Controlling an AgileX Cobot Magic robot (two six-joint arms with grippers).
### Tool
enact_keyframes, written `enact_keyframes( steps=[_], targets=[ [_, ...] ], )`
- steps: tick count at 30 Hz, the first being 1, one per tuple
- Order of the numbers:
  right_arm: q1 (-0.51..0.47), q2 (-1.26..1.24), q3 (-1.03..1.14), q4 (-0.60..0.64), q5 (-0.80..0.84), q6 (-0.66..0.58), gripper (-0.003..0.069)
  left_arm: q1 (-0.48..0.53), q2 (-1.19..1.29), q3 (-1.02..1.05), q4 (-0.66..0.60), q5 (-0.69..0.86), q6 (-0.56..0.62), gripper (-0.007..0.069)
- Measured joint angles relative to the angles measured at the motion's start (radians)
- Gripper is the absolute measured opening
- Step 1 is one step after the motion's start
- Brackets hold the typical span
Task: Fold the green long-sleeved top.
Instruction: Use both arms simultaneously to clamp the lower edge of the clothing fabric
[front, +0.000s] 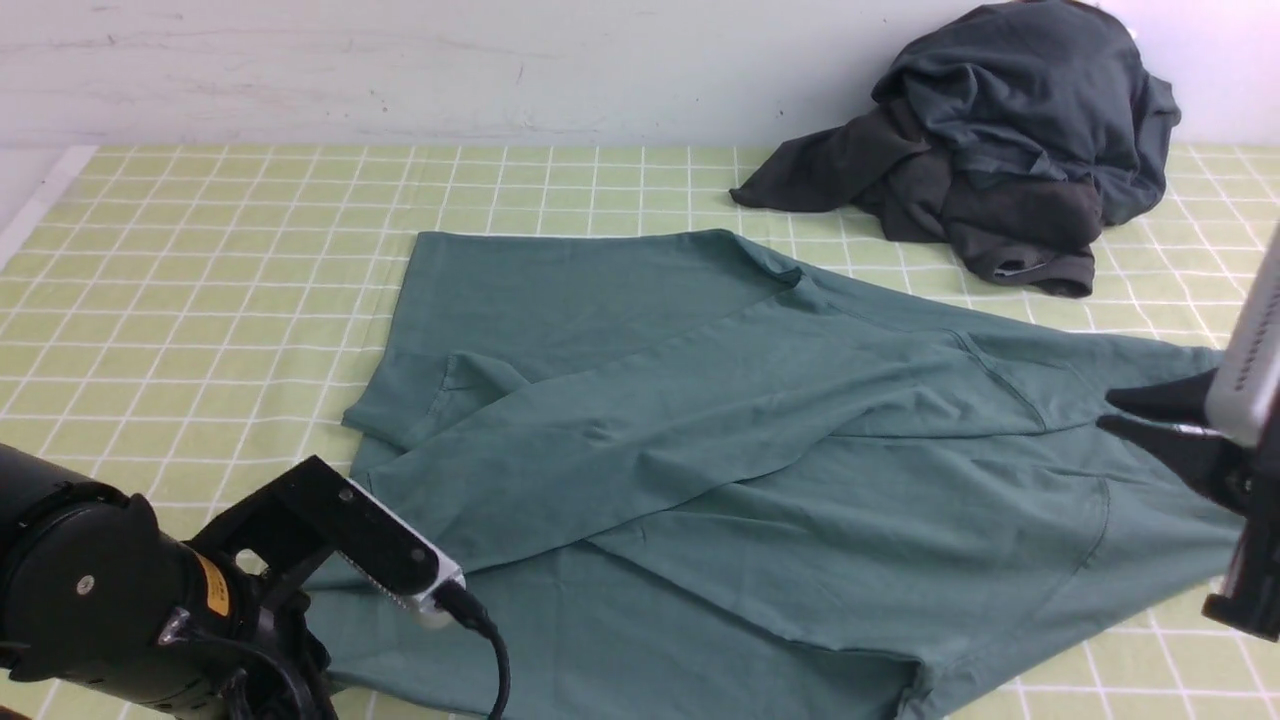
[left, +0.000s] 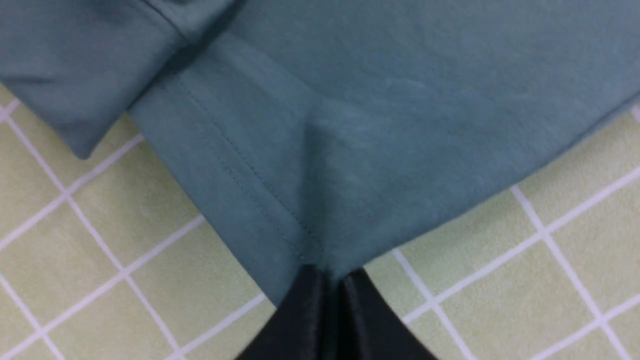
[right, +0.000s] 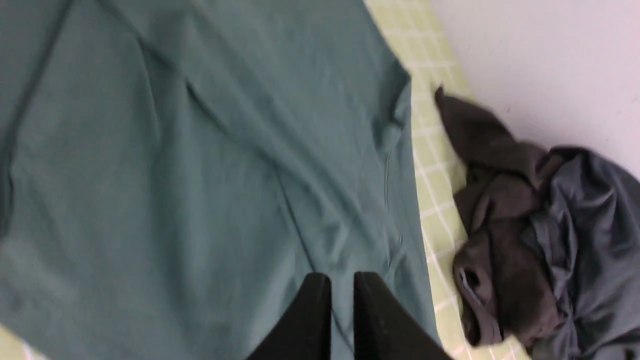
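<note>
Probably to anchor its hem for straightening, the left tool (left: 332, 290) pinched the top (front: 640, 430), spread mid-bench toward the near edge, while the right tool (right: 342, 295) hung parted, empty.

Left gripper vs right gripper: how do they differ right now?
The left gripper is shut on the green top; the right gripper holds nothing, its fingers slightly apart. The left is down at the top's near-left edge, while the right hangs over its right part. Both have dark fingertips.
</note>
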Motion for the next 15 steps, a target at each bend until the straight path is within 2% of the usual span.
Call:
enact_keyframes(
  steps=[1, 3, 4, 6, 9, 15],
  targets=[
    [0.0, 0.04, 0.0, -0.112, -0.013, 0.035, 0.0115, 0.0, 0.0, 0.0, 0.0, -0.01, -0.02, 0.0009],
    [0.0, 0.085, 0.0, -0.221, -0.02, 0.091, 0.0151, 0.0, 0.0, 0.0, 0.0, -0.02, -0.03, 0.0009],
    [0.0, 0.158, 0.0, -0.367, -0.022, 0.158, 0.0192, 0.0, 0.0, 0.0, 0.0, -0.022, -0.041, 0.0009],
    [0.0, 0.238, 0.0, -0.509, -0.025, 0.237, 0.0233, 0.0, 0.0, 0.0, 0.0, -0.022, -0.044, 0.0009],
    [0.0, 0.334, -0.001, -0.658, -0.035, 0.321, 0.026, 0.0, 0.0, 0.0, -0.001, -0.022, -0.044, 0.0009],
    [0.0, 0.479, -0.008, -0.815, -0.077, 0.417, 0.0266, 0.0, 0.0, 0.0, -0.005, -0.024, -0.046, 0.0009]
  ],
)
